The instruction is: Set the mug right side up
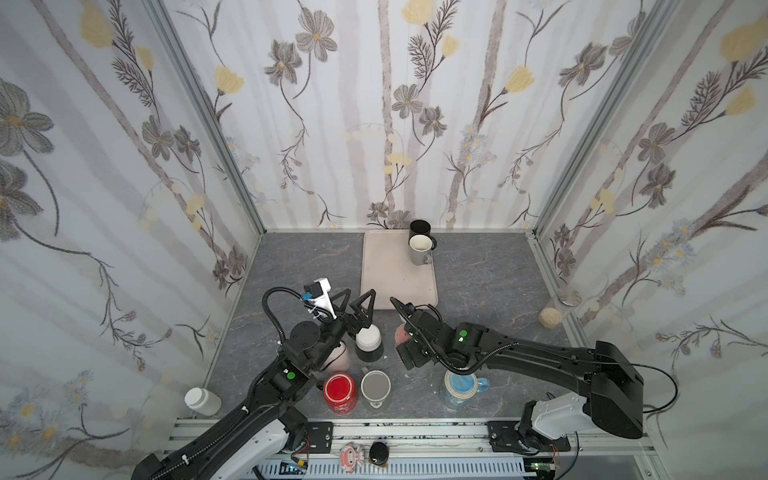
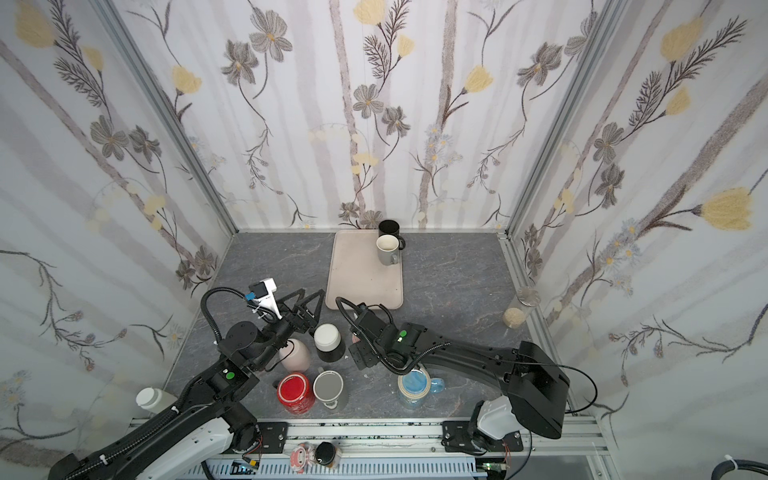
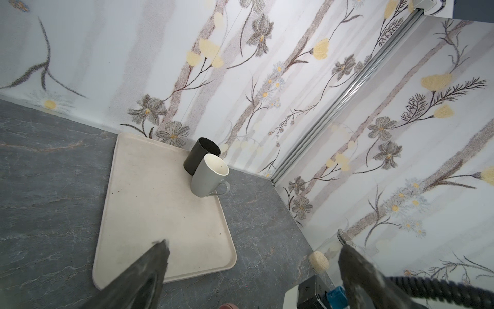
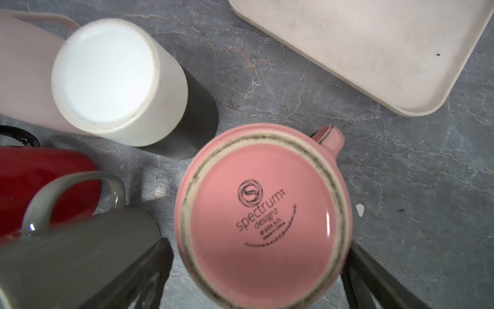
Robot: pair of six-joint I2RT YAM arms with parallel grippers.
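Ceramic pink mug [image 4: 263,203] looks stiff, slick, breakable; best gripped across its walls, which the right end effector [image 4: 258,244] straddles, unclenched.

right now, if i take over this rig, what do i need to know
Left gripper: jaws open, empty, up off the table by the white-and-black mug.
Right gripper: jaws open either side of the pink mug; contact unclear.
Pink mug: upside down on the table, base up, near the tray.
Done: black mug and pale grey mug stand upright on the tray.
Left: grip the pink mug and flip it; the red mug and white-and-black mug are also base up.
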